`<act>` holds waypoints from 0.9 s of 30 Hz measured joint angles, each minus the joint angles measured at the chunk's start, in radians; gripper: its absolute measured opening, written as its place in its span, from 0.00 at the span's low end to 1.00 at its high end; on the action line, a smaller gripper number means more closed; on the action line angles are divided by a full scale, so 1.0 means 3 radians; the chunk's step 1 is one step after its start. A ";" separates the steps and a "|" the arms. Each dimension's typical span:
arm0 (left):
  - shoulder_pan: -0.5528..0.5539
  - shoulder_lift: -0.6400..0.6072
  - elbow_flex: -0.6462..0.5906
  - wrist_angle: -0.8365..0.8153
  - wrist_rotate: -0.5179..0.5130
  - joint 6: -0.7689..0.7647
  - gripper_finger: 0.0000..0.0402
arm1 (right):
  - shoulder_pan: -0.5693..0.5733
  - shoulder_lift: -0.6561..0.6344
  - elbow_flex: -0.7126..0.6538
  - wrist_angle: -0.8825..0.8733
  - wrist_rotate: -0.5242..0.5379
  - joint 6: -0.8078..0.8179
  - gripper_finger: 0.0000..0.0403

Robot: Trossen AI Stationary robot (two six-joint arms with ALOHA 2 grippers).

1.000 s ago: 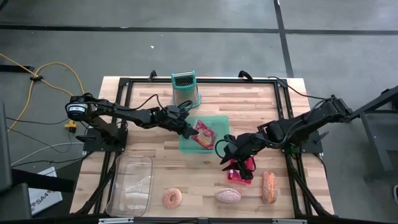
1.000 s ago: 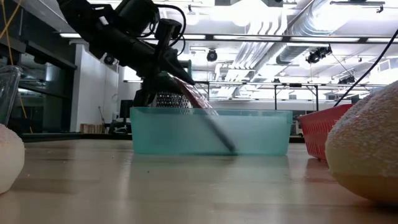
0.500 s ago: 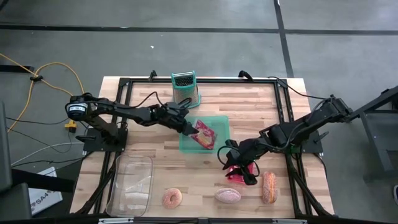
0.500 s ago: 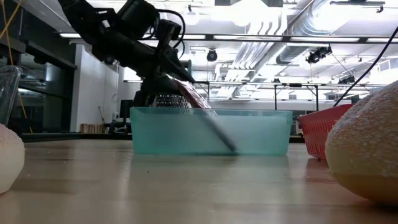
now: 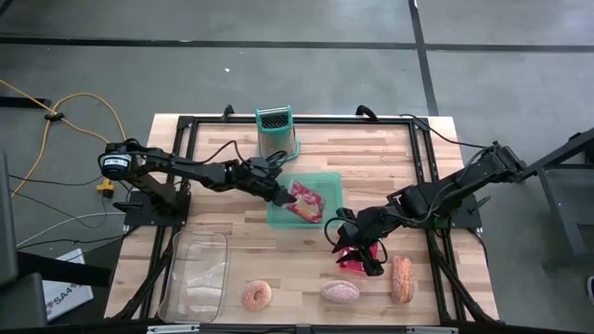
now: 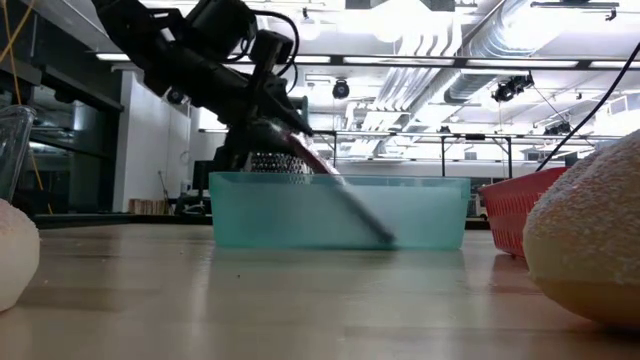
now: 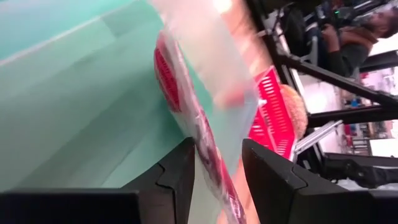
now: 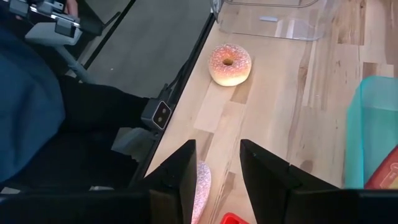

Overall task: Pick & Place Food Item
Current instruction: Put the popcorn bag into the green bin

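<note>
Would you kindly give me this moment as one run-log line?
left gripper: over teal bin, fingers astride wrapped food packet | right gripper: above red basket | donut: untouched
</note>
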 joint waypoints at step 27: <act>0.0548 -0.0005 0.0000 -0.0810 0.1026 0.0108 0.32 | 0.0000 0.0000 0.0000 -0.0001 -0.0012 0.0008 0.28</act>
